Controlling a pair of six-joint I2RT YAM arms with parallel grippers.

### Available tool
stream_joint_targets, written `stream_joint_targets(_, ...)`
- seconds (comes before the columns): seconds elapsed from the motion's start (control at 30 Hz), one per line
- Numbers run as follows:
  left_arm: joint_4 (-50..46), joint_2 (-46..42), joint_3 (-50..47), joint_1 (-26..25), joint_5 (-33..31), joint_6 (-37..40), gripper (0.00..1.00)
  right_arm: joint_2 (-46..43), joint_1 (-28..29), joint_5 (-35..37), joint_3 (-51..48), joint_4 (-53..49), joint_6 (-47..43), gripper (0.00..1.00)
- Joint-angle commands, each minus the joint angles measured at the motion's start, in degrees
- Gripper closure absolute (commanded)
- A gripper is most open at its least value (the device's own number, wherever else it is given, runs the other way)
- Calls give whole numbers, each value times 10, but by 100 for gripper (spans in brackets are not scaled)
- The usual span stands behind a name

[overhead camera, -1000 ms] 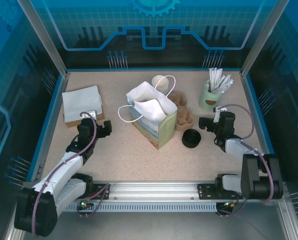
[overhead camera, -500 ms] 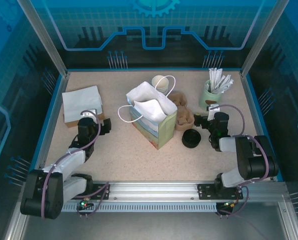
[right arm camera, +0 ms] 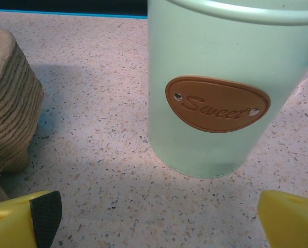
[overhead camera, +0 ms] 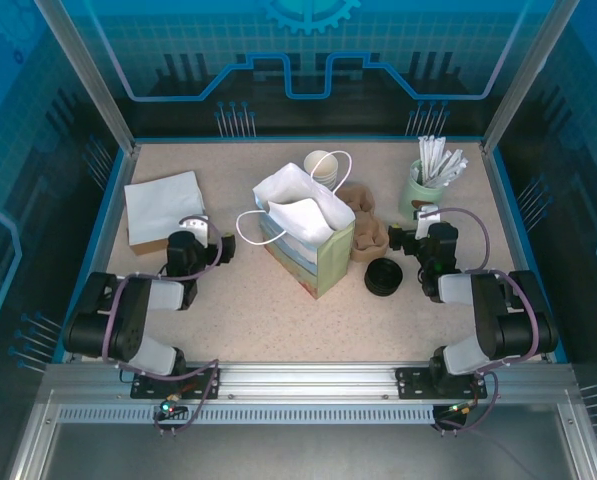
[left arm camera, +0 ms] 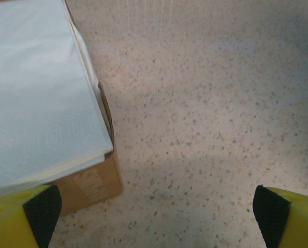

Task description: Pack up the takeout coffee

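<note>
- Black lid [overhead camera: 383,277] is lying flat on the table [overhead camera: 258,310], just beside the right fingers [right arm camera: 43,212], toward the paper bag [overhead camera: 303,230].
- Right fingers are standing wide apart, empty, facing the mint tin [right arm camera: 210,93]; probably the nearer arm.
- Left fingers [left arm camera: 40,206] are gaping empty beside the napkin stack [left arm camera: 35,93].

The black-and-grey left arm [overhead camera: 128,315] and right arm [overhead camera: 500,315] sit folded low, elbows back near their bases. The left end effector [overhead camera: 200,248] and right end effector [overhead camera: 418,238] hold nothing, their yellow, black-padded fingers [left arm camera: 37,209] spread wide apart.
</note>
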Motion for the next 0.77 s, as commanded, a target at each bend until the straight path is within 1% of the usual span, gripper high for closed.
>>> stream_joint_targets(0.0,57,8,16,5,4,7,1,4,10,13,12,14,-9,0)
stream_joint_targets(0.03,21,8,33,7,-9,-1,1,4,11,15,12,13,-11,0)
stream_joint_targets(0.1,-7,10,50,30,12,-23,1,4,12,17,13,13,-10,0)
stream_joint_targets(0.73,-2,10,48,32,12,-24,1,6,22,27,15,11,-18,0)
